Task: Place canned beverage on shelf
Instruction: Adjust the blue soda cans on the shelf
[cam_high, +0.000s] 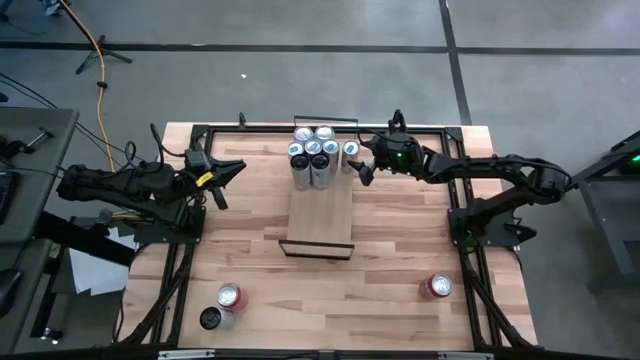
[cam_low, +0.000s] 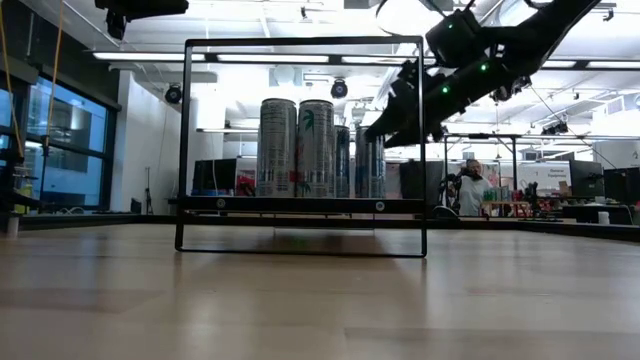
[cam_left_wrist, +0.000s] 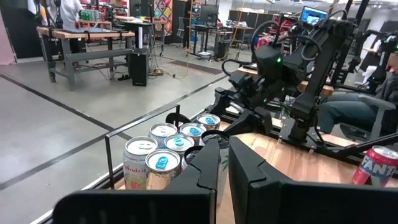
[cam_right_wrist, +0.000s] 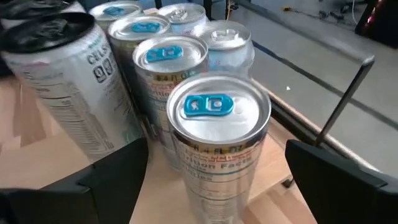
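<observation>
Nearest the right wrist camera stands a tall silver aluminium beverage can with a blue pull tab (cam_right_wrist: 216, 143), upright between the spread dark fingers of the right gripper (cam_high: 357, 163), whose jaws stand wide and clear of its sides. This can sits at the right edge of the cluster of tall silver cans (cam_high: 313, 152) at the far end of the long light-wood plank shelf with its thin black metal frame (cam_high: 320, 215). Its long axis runs vertical, with the tab end facing up.

The step in hand looks like the release. To do it well, the gripper should draw back level and straight, away from the neighbouring cans, so neither finger clips the can and tips it. The left gripper (cam_high: 222, 176) waits closed over the table's left side.
</observation>
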